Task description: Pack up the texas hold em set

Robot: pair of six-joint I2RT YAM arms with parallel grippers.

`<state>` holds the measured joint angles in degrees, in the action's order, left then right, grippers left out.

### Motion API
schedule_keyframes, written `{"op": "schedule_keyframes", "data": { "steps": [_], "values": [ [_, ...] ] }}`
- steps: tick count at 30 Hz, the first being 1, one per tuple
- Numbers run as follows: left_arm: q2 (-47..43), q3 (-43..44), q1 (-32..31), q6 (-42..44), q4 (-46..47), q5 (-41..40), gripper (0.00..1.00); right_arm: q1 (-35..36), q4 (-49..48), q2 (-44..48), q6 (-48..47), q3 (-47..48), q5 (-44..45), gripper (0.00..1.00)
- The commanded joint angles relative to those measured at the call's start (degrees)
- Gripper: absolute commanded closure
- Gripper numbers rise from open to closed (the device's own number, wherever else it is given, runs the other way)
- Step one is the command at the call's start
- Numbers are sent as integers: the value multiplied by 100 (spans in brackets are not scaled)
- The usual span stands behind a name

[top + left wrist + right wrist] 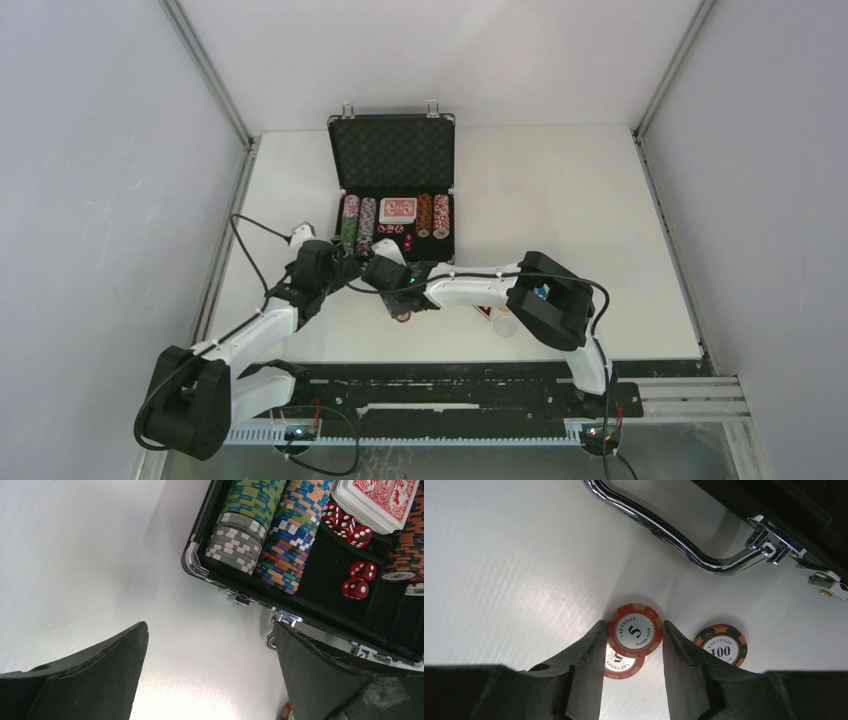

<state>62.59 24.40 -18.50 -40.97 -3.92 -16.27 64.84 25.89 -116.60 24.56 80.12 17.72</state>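
The black silver-edged case (pixel 392 150) stands open at the middle back of the table. It holds rows of striped chips (pixel 250 525), a red card deck (pixel 382 500) and red dice (pixel 357 580). My right gripper (pixel 634 623) is in front of the case, near its metal handle (pixel 669 535). It is shut on a red 5 chip (pixel 634 631), which overlaps a second red 5 chip (pixel 623 664) lying on the table. An orange-black 100 chip (pixel 720 645) lies just to the right. My left gripper (pixel 210 627) is open and empty over bare table at the case's front left corner.
A small white round thing (pixel 506 323) and a small red item (pixel 485 312) lie by the right arm's elbow. In the top view both grippers (pixel 350 262) (pixel 385 272) are close together in front of the case. White walls enclose the table.
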Motion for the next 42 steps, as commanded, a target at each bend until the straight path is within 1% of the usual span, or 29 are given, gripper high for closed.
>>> {"op": "schedule_keyframes", "data": {
  "steps": [1, 13, 17, 25, 34, 38, 42],
  "values": [
    [-47, 327, 31, 80, 225, -12, 1, 46, -204, 469, -86, -64, 141, 58],
    [-14, 320, 31, 81, 304, 85, 1, 47, -281, 656, -147, -185, 210, 58],
    [48, 311, 31, 127, 449, 407, 0, 38, -359, 807, -202, -344, 276, 59],
    [280, 288, -30, 212, 1156, 1569, 2, 62, -733, 1266, -370, -913, 381, 59],
    [153, 328, -348, 70, 1099, 1674, 2, 140, -856, 1735, -635, -1318, 486, 59],
    [287, 401, -393, 7, 1025, 1937, 2, 169, -924, 1957, -903, -1470, 590, 59],
    [198, 450, -411, -50, 1013, 2364, 3, 186, -1082, 2201, -1120, -1693, 594, 59]
  ]
}}
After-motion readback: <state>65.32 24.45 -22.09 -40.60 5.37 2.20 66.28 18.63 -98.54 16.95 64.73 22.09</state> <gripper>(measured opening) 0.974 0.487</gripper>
